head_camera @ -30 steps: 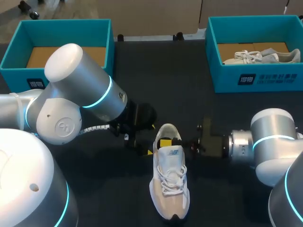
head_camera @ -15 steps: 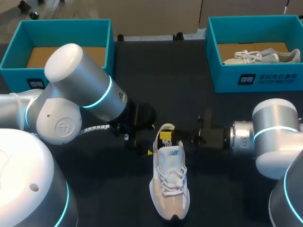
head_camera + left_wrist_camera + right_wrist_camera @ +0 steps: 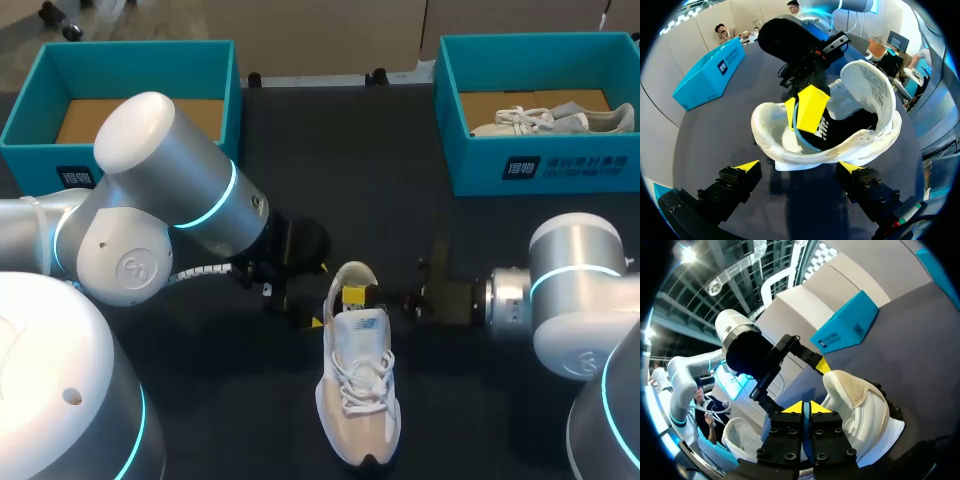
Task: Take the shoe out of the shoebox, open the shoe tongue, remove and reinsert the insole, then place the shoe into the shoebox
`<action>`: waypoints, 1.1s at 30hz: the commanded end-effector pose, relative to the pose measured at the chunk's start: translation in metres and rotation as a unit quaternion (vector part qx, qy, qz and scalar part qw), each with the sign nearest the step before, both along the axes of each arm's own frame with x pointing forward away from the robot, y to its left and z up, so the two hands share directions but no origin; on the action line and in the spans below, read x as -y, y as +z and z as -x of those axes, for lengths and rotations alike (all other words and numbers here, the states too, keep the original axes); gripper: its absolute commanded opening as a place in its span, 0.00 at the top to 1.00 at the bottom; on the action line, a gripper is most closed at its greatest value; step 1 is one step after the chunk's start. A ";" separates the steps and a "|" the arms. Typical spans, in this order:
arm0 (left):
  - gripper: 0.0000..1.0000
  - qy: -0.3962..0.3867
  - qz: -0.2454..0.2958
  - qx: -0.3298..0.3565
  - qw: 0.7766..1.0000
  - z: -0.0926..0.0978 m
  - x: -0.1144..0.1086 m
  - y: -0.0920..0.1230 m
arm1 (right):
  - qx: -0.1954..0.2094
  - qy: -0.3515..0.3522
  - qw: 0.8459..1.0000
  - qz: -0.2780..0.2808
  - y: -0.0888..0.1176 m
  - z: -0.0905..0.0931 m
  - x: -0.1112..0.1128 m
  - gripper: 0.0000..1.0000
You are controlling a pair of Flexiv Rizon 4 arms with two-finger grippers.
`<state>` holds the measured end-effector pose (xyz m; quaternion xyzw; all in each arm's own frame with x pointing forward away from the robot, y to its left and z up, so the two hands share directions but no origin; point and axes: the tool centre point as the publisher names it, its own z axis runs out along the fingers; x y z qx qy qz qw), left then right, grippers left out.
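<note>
The white and beige mesh sneaker [image 3: 358, 400] lay on the dark worktop [image 3: 340, 150] in the lower middle of the frame, with its toe toward the lower edge. The right gripper [image 3: 352, 295] was at the heel opening, clenched on the thin blue-edged insole [image 3: 799, 132]. The left gripper [image 3: 800, 167] was released near the heel, both fingers to the left of it. An open teal shoebox [image 3: 30, 110] stood at the upper left. A second teal box [image 3: 455, 150] at the upper right held a pale shoe [image 3: 545, 120].
</note>
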<state>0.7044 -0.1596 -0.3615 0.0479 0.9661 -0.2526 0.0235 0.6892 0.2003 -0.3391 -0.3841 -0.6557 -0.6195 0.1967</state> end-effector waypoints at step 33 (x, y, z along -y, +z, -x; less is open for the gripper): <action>0.00 0.005 -0.034 -0.002 0.999 -0.032 -0.083 0.065 | -0.047 0.175 0.983 0.031 0.084 -0.042 0.042 0.41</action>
